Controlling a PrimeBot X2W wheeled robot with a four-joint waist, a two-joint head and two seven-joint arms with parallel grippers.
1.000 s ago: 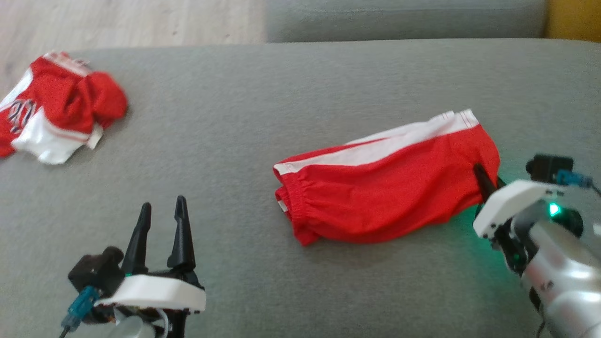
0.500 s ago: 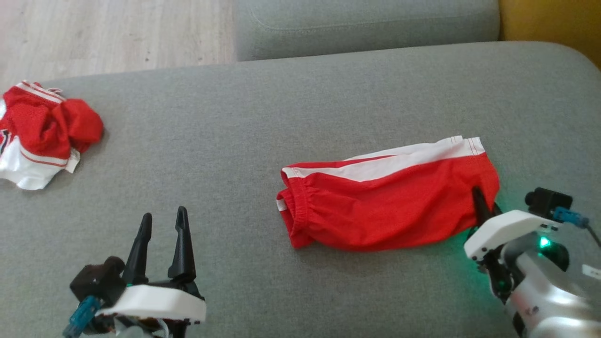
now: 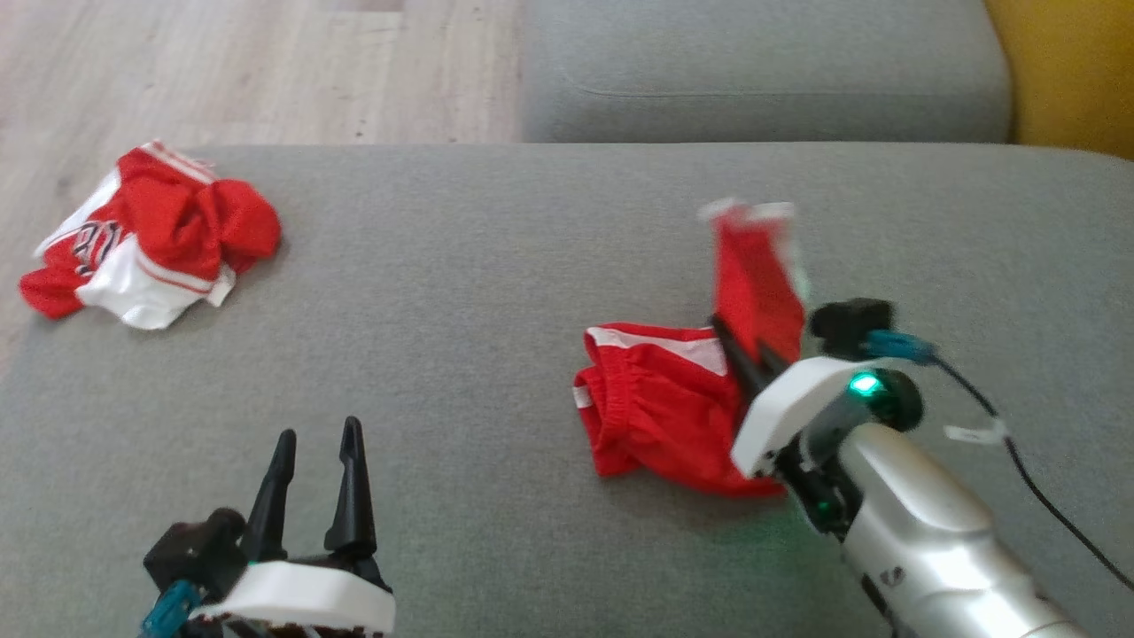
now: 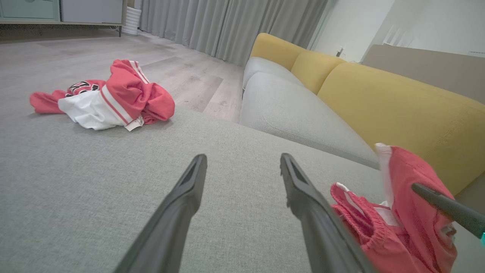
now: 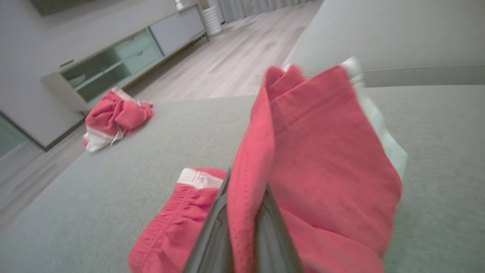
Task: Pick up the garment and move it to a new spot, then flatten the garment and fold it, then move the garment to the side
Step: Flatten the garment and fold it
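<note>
At the upper left of the head view lies a crumpled red and white jersey point(image 3: 151, 235), near the edge of the grey couch seat point(image 3: 496, 266). I am not working on that one. At the lower left is my left pincer point(image 3: 319, 428). Its two fingers are spread wide and it holds nothing. It hovers over the seat, well apart from both clothes.

Right of the middle lie the red shorts point(image 3: 656, 408) with a white stripe. The waistband end rests on the seat. The leg end is up in the air, because my right pincer point(image 3: 737, 347) is squeezed tight on its hem.

I think this is the folding step: one end is lifted to go over the other. Next I would need to carry the hem toward the left, over the waistband, lay it down with the edges lined up, and only then let go. The cloth is floppy, so slow is best.

I count two clothes: one jersey and one pair of shorts. I count two pincers. I count two soft grey seats: the one I work on, and a grey cushion point(image 3: 762, 80) at the top.
</note>
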